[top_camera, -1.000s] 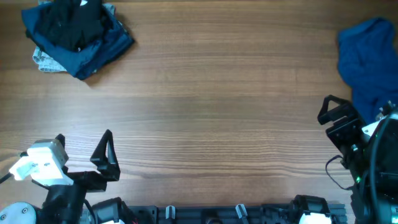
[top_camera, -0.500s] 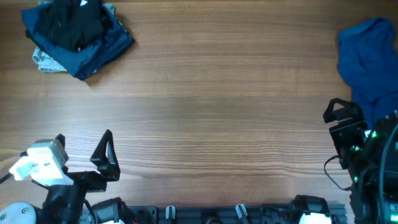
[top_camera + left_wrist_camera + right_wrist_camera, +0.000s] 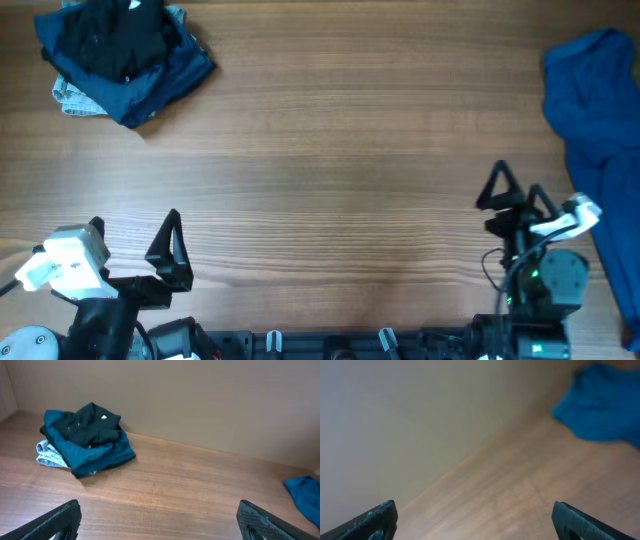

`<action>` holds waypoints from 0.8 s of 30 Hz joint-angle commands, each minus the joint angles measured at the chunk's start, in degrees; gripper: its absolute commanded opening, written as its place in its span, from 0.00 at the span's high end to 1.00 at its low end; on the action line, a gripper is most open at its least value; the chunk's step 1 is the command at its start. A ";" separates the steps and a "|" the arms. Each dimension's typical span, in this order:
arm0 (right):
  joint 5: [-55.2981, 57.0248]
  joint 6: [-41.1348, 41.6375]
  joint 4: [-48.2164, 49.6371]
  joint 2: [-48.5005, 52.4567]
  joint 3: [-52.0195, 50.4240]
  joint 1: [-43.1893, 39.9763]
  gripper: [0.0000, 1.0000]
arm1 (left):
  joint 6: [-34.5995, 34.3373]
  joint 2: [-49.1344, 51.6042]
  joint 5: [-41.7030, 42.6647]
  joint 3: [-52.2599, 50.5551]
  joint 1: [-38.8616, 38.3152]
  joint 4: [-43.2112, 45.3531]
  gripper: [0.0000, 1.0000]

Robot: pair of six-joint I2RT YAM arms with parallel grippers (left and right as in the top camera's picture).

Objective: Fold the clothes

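Far left corner of brown wooden table (image 3: 350, 150): limp black fabric garment (image 3: 115, 40) crumpled atop dark navy fabric garment (image 3: 170, 75), pale patterned cloth (image 3: 72, 98) peeking from beneath. Far right edge: royal blue fabric garment (image 3: 590, 90), bunched. Front left: left gripper (image 3: 133, 225), fingers spread wide, empty. Front right: right gripper (image 3: 516, 185), near blue garment, fingers wide, holding nothing.

Wide bare lane mid-table; cloth at two sides only.
Brown wood-grain table (image 3: 340, 130): centre open L to R, near edge to back. Far-left corner blocked by rumpled heap of clothes (image 3: 120, 50), w/ black shirt-like piece atop dark teal-navy fabric and a pale scrap under. Right edge taken by crumpled royal blue garment (image 3: 590, 100), front to back. Near edge: left gripper (image 3: 134, 222) well apart from heap; right gripper (image 3: 517, 185) just beside blue cloth. Both w/ jaws spread wide.
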 commanded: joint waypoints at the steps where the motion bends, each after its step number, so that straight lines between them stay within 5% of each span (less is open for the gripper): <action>1: -3.15 -8.66 3.37 -5.05 -5.90 1.73 0.00 | 0.90 -0.31 -0.35 -0.31 -0.26 0.15 0.00; 15: -5.68 -13.66 13.00 -12.63 -14.78 1.73 0.00 | 0.90 -0.31 -0.35 -0.31 -0.26 0.15 0.00; 24: -8.00 -25.57 9.55 -12.63 -14.78 1.73 0.00 | 0.90 -0.31 -0.35 -0.31 -0.26 0.15 0.00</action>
